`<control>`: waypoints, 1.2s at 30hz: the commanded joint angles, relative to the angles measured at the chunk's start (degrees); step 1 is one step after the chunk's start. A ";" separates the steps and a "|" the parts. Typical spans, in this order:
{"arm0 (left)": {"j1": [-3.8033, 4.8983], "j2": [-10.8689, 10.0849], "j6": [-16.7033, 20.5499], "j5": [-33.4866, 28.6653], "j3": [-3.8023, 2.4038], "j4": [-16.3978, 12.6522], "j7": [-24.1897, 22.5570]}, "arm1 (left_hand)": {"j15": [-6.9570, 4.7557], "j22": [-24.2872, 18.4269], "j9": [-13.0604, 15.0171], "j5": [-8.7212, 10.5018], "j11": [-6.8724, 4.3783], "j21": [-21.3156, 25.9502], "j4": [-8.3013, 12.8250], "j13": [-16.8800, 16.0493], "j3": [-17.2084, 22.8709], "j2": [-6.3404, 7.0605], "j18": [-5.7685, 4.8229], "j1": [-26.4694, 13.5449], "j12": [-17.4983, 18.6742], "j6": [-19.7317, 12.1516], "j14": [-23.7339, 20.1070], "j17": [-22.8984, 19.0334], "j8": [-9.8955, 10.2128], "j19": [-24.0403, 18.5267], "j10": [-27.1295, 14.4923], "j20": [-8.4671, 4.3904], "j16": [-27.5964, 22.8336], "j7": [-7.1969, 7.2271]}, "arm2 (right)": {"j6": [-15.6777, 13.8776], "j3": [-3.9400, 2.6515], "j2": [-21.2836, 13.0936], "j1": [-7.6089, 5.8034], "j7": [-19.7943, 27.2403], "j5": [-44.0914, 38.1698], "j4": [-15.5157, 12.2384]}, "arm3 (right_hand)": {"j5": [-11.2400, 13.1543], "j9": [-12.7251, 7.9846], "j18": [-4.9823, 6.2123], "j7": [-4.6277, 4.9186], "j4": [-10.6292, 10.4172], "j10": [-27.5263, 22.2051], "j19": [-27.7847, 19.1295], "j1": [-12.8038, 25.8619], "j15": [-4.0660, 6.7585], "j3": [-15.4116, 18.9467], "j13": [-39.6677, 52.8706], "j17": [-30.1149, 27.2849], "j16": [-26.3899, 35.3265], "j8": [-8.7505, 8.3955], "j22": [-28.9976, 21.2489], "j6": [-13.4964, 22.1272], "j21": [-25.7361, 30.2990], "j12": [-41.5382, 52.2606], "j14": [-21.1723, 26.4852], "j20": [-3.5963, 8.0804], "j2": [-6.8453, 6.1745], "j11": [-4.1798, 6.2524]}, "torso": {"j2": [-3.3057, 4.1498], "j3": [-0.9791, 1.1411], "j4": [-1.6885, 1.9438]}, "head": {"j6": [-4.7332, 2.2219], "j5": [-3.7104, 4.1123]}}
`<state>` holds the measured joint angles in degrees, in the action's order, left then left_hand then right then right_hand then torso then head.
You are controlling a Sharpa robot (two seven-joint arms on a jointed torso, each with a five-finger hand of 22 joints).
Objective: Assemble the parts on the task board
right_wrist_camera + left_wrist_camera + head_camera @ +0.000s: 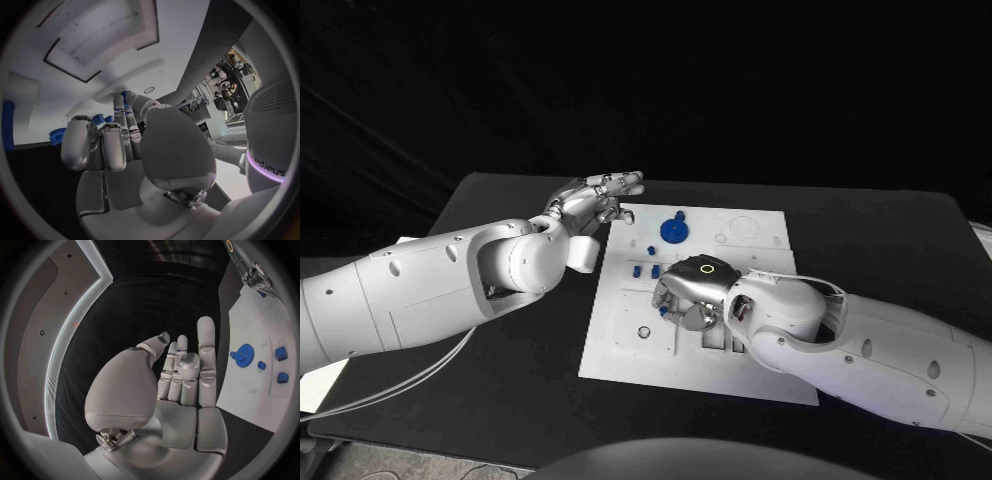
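Note:
The white task board point(733, 235) lies in the middle of the black table. A blue gear point(674, 231) stands on its far part, also seen as the blue gear point(245, 355). Small blue parts point(643, 270) sit just nearer, and the left wrist view shows them as blue parts point(281, 353). My right hand point(697, 295) is knuckles up over the board's middle, fingers down toward it. In the right wrist view a small blue part point(127, 94) shows between a fingertip and the thumb of the right hand point(125, 145). My left hand point(596, 200) hovers at the board's far left corner, fingers spread, holding nothing.
A small ring point(645, 332) lies on the board's near left part. Slots point(718, 342) run along the board beside my right forearm. Bare black table point(516, 400) surrounds the board; the table's far edge is close behind my left hand.

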<state>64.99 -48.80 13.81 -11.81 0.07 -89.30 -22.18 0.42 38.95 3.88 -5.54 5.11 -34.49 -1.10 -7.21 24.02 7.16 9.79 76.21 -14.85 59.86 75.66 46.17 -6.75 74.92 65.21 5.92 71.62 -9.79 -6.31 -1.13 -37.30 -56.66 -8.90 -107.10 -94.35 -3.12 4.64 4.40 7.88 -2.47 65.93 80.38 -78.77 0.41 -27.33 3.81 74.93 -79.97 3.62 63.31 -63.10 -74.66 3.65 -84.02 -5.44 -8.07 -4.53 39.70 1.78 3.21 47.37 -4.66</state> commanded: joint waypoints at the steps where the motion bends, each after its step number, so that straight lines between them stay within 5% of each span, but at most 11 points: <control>1: 0.03 0.00 -1.05 0.29 -0.03 -0.13 -0.02 | -0.04 -0.06 -0.06 -0.31 0.15 0.14 0.15 -0.08 -0.12 -0.08 0.53 0.18 -0.10 -0.49 -0.31 -0.06 -0.06 -0.33 -0.34 -0.10 -0.28 0.03 | -0.41 0.19 -0.12 0.21 -0.81 -0.87 0.27 | -0.02 -0.39 1.31 0.05 0.09 -3.04 -0.99 0.83 -0.64 0.63 -0.25 0.31 0.98 -0.11 -2.02 1.36 1.34 0.00 -2.91 -0.22 -0.27 -0.72 | -0.01 0.02 0.03 | -0.05 0.07; 11: 0.03 -0.12 -0.95 0.30 -0.03 -0.03 0.20 | -0.03 -0.07 -0.05 -0.31 0.15 0.16 0.16 -0.09 -0.15 -0.10 0.53 0.17 -0.16 -0.51 -0.34 -0.12 -0.07 -0.34 -0.38 -0.09 -0.29 0.02 | -5.15 0.18 -2.26 0.20 -0.51 -0.93 -1.31 | 0.07 -0.54 1.95 0.19 0.35 -5.59 -2.13 1.23 -0.85 2.23 -0.04 -2.69 3.23 0.08 -5.38 2.36 3.67 0.95 -2.29 -0.68 -0.56 -1.03 | -0.04 0.10 -0.07 | -0.32 0.17; 18: 0.03 -0.21 -0.89 0.30 -0.03 0.05 0.33 | -0.02 -0.09 -0.05 -0.32 0.16 0.20 0.16 -0.11 -0.19 -0.13 0.54 0.16 -0.25 -0.54 -0.40 -0.19 -0.08 -0.36 -0.45 -0.07 -0.31 0.02 | -6.24 -0.58 -6.95 -0.89 -1.20 -0.12 -5.41 | 0.00 -0.41 2.01 0.24 0.46 -5.09 -2.08 1.13 -0.71 2.71 0.09 -3.31 3.75 0.25 -5.79 1.86 4.05 2.06 -2.17 -0.65 -0.40 -0.86 | -0.06 0.02 -0.09 | -0.71 0.55; 24: 0.03 -0.32 -0.90 0.30 -0.03 0.05 0.38 | -0.01 -0.09 -0.05 -0.32 0.16 0.21 0.16 -0.11 -0.20 -0.15 0.54 0.16 -0.27 -0.54 -0.39 -0.16 -0.08 -0.37 -0.47 -0.07 -0.29 0.02 | -4.94 -1.21 -11.65 -3.72 -2.87 0.48 -8.03 | 0.01 -0.40 2.07 -0.03 0.45 -5.08 -2.16 1.26 -0.71 3.33 0.03 -3.95 4.23 0.20 -6.37 1.72 4.52 2.67 -2.10 -0.66 -0.89 -0.78 | -0.02 0.02 -0.22 | -1.31 1.23; 28: 0.03 -0.30 -0.94 0.30 -0.03 0.04 0.37 | -0.01 -0.09 -0.05 -0.32 0.16 0.21 0.16 -0.11 -0.20 -0.15 0.54 0.16 -0.27 -0.54 -0.39 -0.16 -0.08 -0.37 -0.47 -0.07 -0.29 0.02 | -3.50 -1.39 -13.76 -5.36 -4.09 0.36 -8.18 | 0.09 -0.54 2.11 -1.05 0.04 -6.69 -2.18 1.64 -1.07 5.34 -0.14 -4.47 4.61 -0.03 -6.92 2.35 5.04 2.69 -2.13 -0.90 -2.04 -1.13 | -0.05 0.00 -0.26 | -1.64 1.63; 36: 0.03 -0.22 -1.05 0.30 -0.02 0.05 0.40 | -0.01 -0.09 -0.05 -0.32 0.16 0.21 0.16 -0.11 -0.20 -0.15 0.54 0.16 -0.27 -0.54 -0.39 -0.16 -0.08 -0.37 -0.47 -0.07 -0.29 0.02 | 1.82 -1.45 -15.37 -6.34 -5.90 -0.22 -7.25 | 0.04 -0.70 2.11 -1.40 -0.90 -8.30 -1.86 0.55 -1.35 9.04 -0.10 -4.81 4.73 -0.05 -7.22 3.49 5.39 3.21 -2.28 -1.27 -2.32 -1.47 | 0.00 0.04 -0.15 | -2.02 2.04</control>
<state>64.99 -49.12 13.80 -11.75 0.08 -89.19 -21.61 0.41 38.91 3.88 -5.54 5.31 -34.50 -1.10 -7.26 24.02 7.16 9.79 76.21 -14.85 59.86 75.66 46.01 -6.75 74.92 65.01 5.92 71.62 -9.79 -8.63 -2.59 -52.60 -62.98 -12.95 -106.62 -101.73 -3.11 4.00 6.17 6.53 -3.32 58.14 78.46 -77.76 -0.42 -18.54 3.73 70.20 -75.56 3.62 56.13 -59.97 -69.57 6.60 -84.02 -6.36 -10.36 -6.05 39.67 1.81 3.00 45.41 -2.71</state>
